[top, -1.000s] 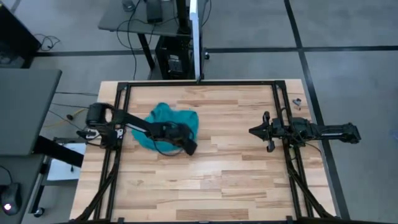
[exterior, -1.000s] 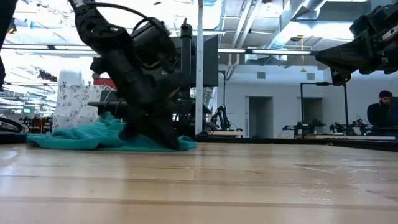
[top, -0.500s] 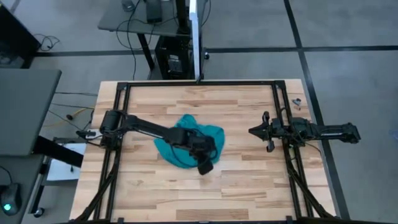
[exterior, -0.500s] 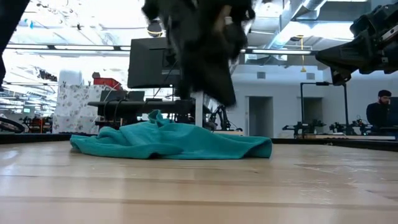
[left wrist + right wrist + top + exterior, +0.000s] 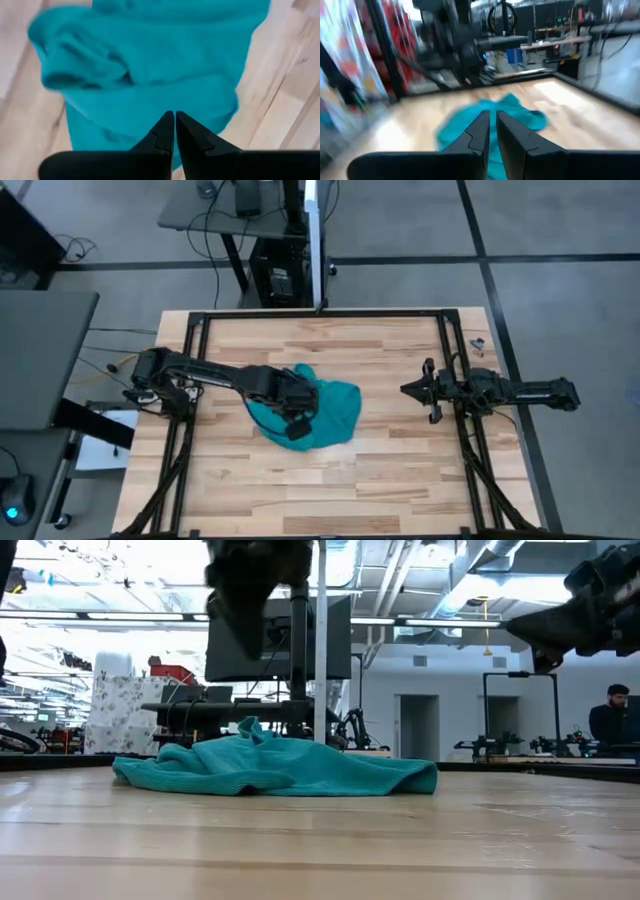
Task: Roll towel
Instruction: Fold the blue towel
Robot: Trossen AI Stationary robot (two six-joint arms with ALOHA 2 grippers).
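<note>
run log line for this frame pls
towel: crumpled, unrolled, mid-table | left gripper: shut, empty, above towel | right gripper: shut, waiting at right

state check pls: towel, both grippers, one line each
towel: unrolled, crumpled in a loose heap on the table, not held
left gripper: shut, empty, raised above the towel
right gripper: fingers close together, empty, waiting off to the right of the table, clear of the towel
table: wooden top, bearing the towel and a small grey object near the far right corner

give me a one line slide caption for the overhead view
Crumpled teal towel lies unrolled mid-table while the left tool, shut and empty, hangs over it; the right tool waits at the table's right side.
</note>
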